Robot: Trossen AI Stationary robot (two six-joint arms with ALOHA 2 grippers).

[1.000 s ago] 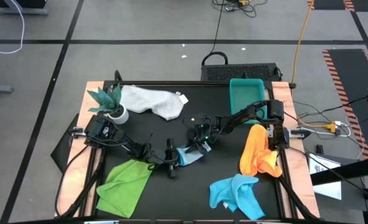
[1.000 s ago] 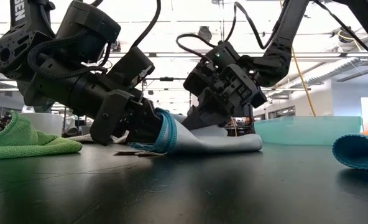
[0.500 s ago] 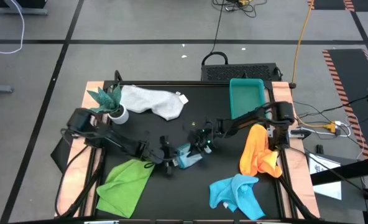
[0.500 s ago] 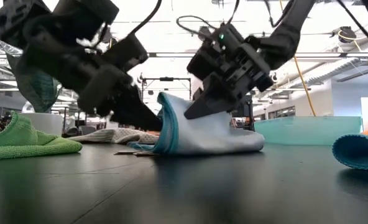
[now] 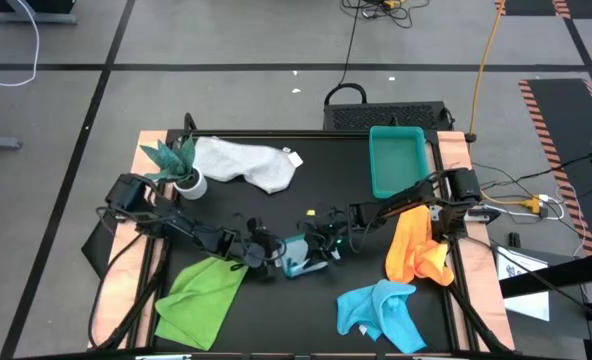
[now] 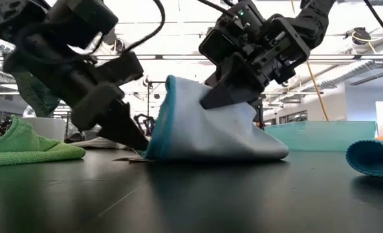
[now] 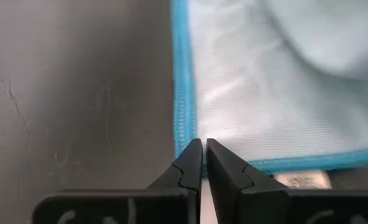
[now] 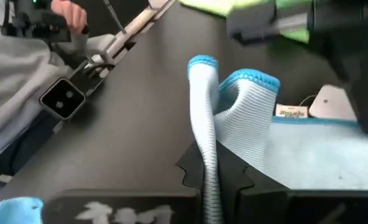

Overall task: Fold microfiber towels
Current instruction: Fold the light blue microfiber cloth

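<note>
Since a second ago we see both arms still near the middle of the table (image 5: 306,170), and the pale blue towel (image 5: 304,254) has gone from lying low to standing up as a tent between them. It sits near the middle of the table, its lower part on the surface. The right gripper (image 6: 225,97) pinches an upper fold with its fingers pressed together on the cloth, which the right wrist view shows as an edge running between them. The left gripper (image 7: 202,149) has its fingers closed on the turquoise-hemmed corner, low by the table. The white-grey towel (image 5: 241,162) lies at the far left, the lime green towel (image 5: 203,290) at the near left, the orange towel (image 5: 417,245) at the right edge and the turquoise-blue towel (image 5: 378,310) at the near right, all apart from the work. The main risk, as we judge it, is the thin grip: each gripper holds only a narrow bit of hem, so pulling apart too hard could slip a corner free and let the cloth collapse in a heap. Uneven lift would also lay the fold crooked. The small tag (image 8: 289,112) could end up caught inside.
</note>
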